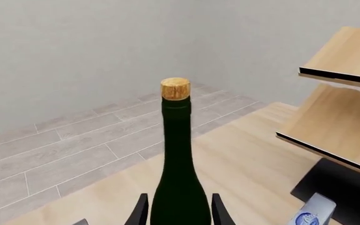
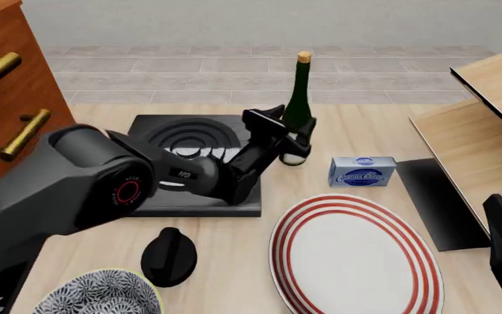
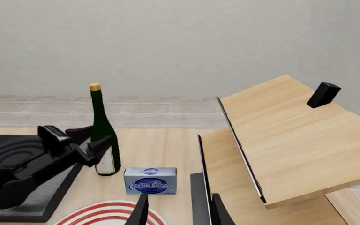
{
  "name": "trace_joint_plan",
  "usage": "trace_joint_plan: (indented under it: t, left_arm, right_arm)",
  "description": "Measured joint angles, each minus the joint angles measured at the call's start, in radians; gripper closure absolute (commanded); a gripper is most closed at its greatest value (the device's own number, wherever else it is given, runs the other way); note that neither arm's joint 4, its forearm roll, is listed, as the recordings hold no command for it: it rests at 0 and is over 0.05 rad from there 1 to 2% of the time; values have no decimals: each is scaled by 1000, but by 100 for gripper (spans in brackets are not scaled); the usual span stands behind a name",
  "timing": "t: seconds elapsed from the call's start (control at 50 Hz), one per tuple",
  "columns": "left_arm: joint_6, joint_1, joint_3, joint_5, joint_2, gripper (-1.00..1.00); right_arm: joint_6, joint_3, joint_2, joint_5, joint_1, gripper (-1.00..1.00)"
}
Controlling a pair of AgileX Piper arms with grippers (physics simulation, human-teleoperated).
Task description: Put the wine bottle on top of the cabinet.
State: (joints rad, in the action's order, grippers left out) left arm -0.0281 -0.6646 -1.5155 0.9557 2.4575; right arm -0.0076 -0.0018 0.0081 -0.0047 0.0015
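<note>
1. The wine bottle [image 2: 299, 108] stands upright on the tabletop [image 2: 355, 134], just beyond the black stove plate [image 2: 190, 140], with the blue box [image 2: 362, 171] near it
2. The left tool [image 2: 297, 135] has a finger on each side of the bottle's lower body, open around it
3. The cabinet [image 2: 11, 98] stands at the tabletop's left edge, well apart from the bottle
4. The right tool [image 3: 178, 208] hangs near the pale shelf unit [image 3: 280, 136], fingers spread, holding nothing

Between my left gripper's [image 2: 297, 134] matt black fingers I see the wine bottle's [image 2: 298, 104] glossy dark-green glass and rough tan cork, standing on the smooth pale-wood table [image 2: 355, 124] well apart from the reddish-brown wooden cabinet [image 2: 7, 39] with brass handles.
</note>
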Motion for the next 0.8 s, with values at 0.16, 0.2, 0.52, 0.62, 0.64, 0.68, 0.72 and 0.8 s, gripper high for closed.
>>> trace_joint_plan:
  t: [0.16,0.2,0.52,0.62,0.64,0.68,0.72,0.8]
  left_arm:
    - [-3,2,-50,-23,29,-100]
    - [-4,3,-65,-30,37,-100]
    - [-4,11,-193,-100,103,100]
    - [2,13,-202,-107,106,100]
    - [3,13,-202,-107,106,100]
    - [4,13,-199,-106,104,100]
    - [5,12,-193,-104,101,100]
    - [6,11,-176,-98,88,100]
  right_arm:
    - [0,0,0,0,0,-100]
    - [0,0,0,0,0,-100]
    - [0,0,0,0,0,-100]
    - [0,0,0,0,0,-100]
    - [0,0,0,0,0,-100]
    - [0,0,0,0,0,-100]
    - [0,0,0,0,0,-100]
    - [0,0,0,0,0,-100]
